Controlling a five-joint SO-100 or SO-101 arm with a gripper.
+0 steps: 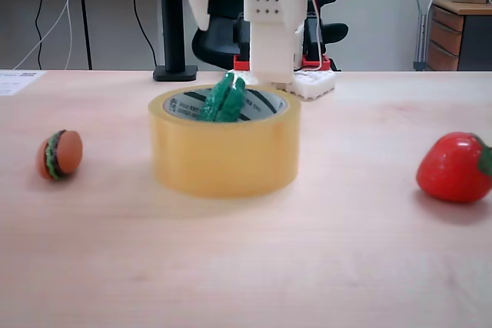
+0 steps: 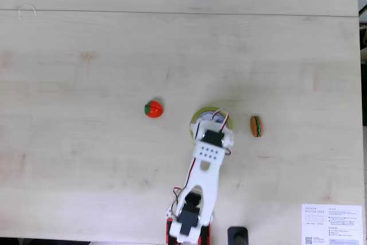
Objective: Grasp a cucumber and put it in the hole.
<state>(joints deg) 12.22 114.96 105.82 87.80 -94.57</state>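
The dark-green cucumber point(image 1: 223, 99) stands tilted inside the hole point(image 1: 265, 104) of the yellowish tape roll point(image 1: 223, 151), its top poking above the rim. My white gripper point(image 1: 246, 21) hangs just above and behind it, its two fingers spread apart and clear of the cucumber. In the top-down fixed view the gripper point(image 2: 211, 125) sits over the tape roll point(image 2: 198, 114) and covers the hole and the cucumber.
A red toy strawberry point(image 1: 455, 167) point(image 2: 153, 109) lies to one side of the roll and a small toy burger point(image 1: 60, 154) point(image 2: 256, 125) to the other. The arm's red base point(image 2: 186, 230) stands at the table edge. A paper sheet point(image 2: 331, 224) lies in a corner.
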